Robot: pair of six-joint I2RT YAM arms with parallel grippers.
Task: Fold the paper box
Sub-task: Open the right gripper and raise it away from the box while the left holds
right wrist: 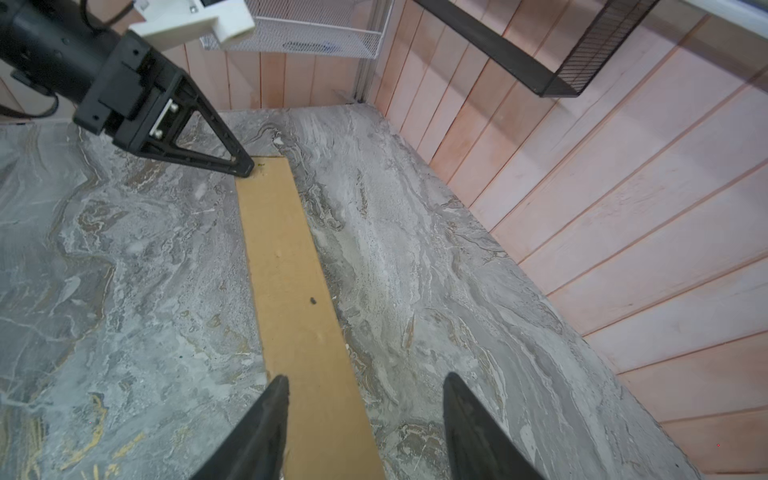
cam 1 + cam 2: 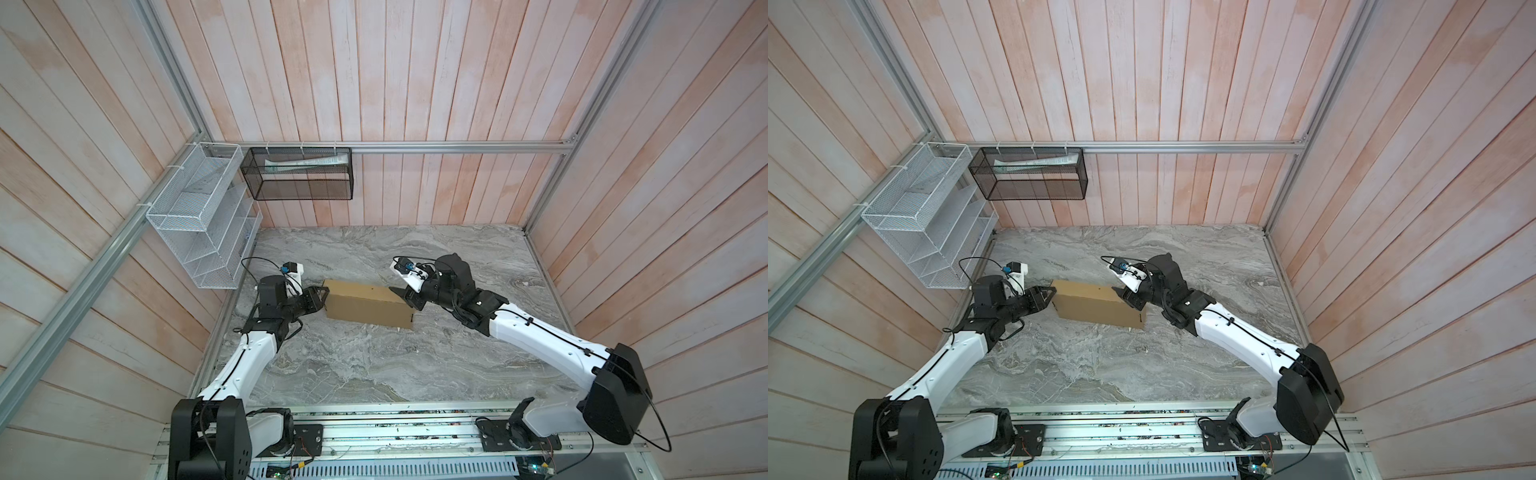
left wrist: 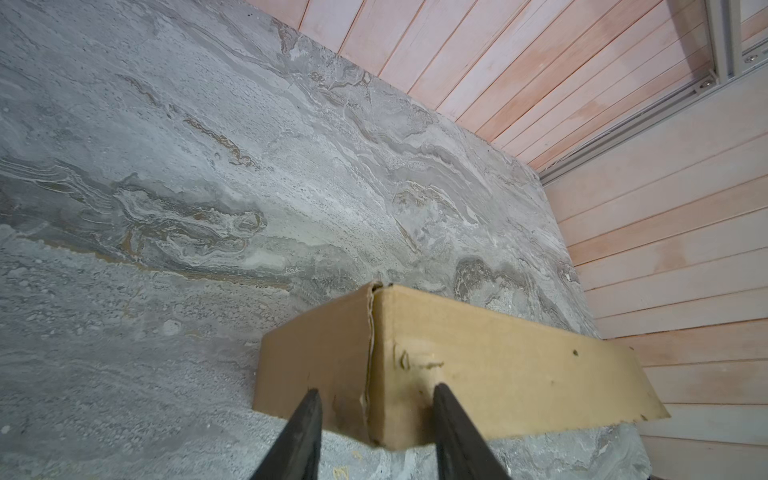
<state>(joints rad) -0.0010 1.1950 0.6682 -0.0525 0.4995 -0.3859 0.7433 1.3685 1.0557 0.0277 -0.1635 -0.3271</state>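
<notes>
The paper box (image 2: pixel 365 305) (image 2: pixel 1096 305) is a closed, long tan cardboard box lying on the marble table (image 2: pixel 374 365). My left gripper (image 2: pixel 323 293) (image 2: pixel 1050 293) is at its left end. In the left wrist view the jaws (image 3: pixel 377 390) stand apart astride a lower corner of the box (image 3: pixel 498 374), one finger before each face. My right gripper (image 2: pixel 405 297) (image 2: pixel 1127 297) hovers over the right end, open. In the right wrist view its gap (image 1: pixel 365 380) spans the box's top strip (image 1: pixel 291 270) and bare table. At the far end one of the left fingers (image 1: pixel 232 160) touches the box.
A white wire rack (image 2: pixel 203 224) hangs on the left wall and a black mesh basket (image 2: pixel 299 174) on the back wall, both above the table. Wooden walls close three sides. The arm bases sit on a metal rail (image 2: pixel 395 432) at the front.
</notes>
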